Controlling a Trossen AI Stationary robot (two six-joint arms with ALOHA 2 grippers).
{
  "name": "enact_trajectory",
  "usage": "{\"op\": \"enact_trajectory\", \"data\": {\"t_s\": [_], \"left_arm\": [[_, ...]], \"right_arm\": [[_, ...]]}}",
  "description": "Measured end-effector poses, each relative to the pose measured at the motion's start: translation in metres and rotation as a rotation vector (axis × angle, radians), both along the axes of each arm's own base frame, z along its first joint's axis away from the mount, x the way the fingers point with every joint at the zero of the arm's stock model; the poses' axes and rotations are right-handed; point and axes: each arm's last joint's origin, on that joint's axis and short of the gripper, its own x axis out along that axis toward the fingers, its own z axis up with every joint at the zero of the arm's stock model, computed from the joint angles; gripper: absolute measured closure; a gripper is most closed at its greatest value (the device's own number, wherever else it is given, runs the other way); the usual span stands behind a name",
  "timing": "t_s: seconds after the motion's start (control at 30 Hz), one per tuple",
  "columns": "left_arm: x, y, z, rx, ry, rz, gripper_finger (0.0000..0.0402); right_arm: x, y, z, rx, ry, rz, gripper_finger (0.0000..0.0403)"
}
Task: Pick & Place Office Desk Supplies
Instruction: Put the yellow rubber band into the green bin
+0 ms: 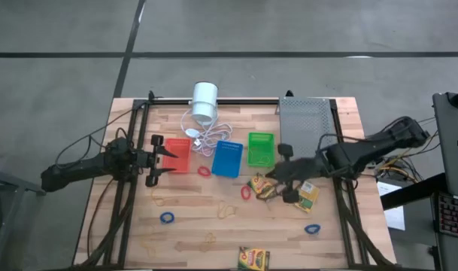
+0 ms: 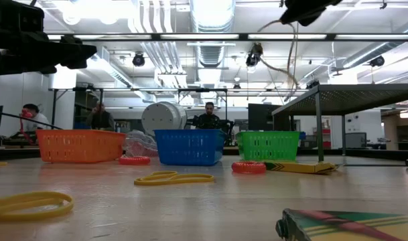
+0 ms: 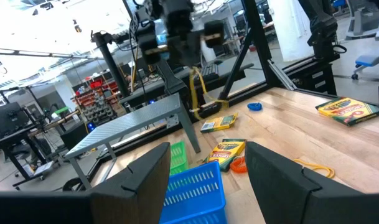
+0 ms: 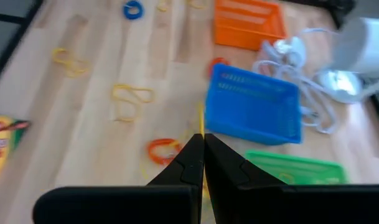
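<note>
At the near table (image 1: 191,226) edge a yellow-green cardboard crayon box (image 1: 253,258) is seen. Farther, the closed right gripper (image 1: 271,176) is held above another crayon box (image 1: 263,188). The open left gripper (image 1: 171,163) is placed beside the red-orange plastic basket (image 1: 177,154).

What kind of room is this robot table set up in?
Probably a large workshop or lab. The low view shows exposed ceiling ducts and strip lights overhead, with people seated at workstations behind the table. The left wrist view shows shelving with red bins.
</note>
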Motion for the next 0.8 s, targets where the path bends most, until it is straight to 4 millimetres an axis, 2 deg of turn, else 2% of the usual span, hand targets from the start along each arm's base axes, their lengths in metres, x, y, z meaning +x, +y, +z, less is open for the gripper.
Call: {"op": "enact_trajectory", "data": {"t_s": [0.2,0.37,0.53,0.8], "left_arm": [[0.0,0.0,0.0,0.0,0.0,0.0,0.0192],[0.0,0.0,0.0,0.0,0.0,0.0,0.0192],[0.0,0.0,0.0,0.0,0.0,-0.001,0.0192],[0.0,0.0,0.0,0.0,0.0,0.0,0.0192]], "right_arm": [[0.003,-0.027,0.023,-0.017,0.018,-0.093,0.0395],[0.003,-0.049,0.028,-0.027,0.055,-0.126,0.0395],[0.004,-0.075,0.02,-0.003,0.089,-0.159,0.0395],[-0.001,-0.109,-0.011,0.019,0.163,-0.15,0.0395]]}}
